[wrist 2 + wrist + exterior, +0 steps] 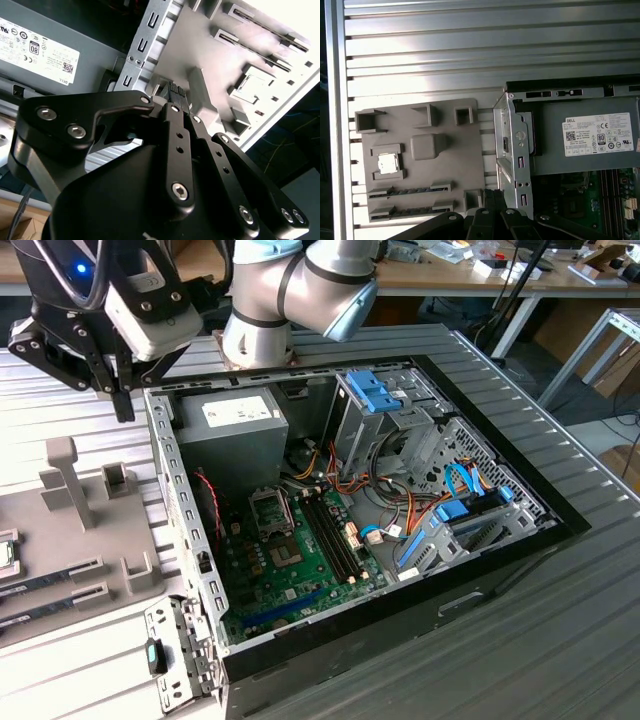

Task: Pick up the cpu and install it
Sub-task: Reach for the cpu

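- One cpu (387, 163) lies flat in a square pocket of the grey tray (457, 155), which rests on the bench (420, 60).
- The pincer (491, 196) hangs over the tray's edge, pressed together, holding nothing.
- An open computer case (517, 135) stands just beside the tray.

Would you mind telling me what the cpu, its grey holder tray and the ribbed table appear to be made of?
The cpu: a silvery, light-catching top, likely metal. The holder tray: uniform matte grey with blocky moulded pockets, probably plastic, perhaps printed. The table: pale and ribbed, with soft glare along the ridges, likely aluminium profile.
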{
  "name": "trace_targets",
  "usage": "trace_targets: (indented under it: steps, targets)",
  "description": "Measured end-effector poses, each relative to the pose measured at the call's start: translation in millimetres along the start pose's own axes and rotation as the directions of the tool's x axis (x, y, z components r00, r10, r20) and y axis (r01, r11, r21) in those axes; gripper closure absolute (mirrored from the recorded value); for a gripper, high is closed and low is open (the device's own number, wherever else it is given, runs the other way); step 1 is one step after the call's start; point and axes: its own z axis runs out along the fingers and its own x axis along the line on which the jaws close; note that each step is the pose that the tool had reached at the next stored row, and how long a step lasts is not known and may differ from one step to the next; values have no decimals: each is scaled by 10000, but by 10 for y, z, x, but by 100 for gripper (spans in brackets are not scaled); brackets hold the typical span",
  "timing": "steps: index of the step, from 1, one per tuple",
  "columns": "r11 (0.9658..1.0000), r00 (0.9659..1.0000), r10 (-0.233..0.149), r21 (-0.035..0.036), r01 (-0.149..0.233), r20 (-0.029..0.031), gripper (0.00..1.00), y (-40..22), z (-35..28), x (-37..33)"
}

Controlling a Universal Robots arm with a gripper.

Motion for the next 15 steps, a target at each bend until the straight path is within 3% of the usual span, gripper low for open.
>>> trace_targets:
  steps: [15]
  targets:
    - [10000,10000,0,0,0,0,89,-5,0,71]
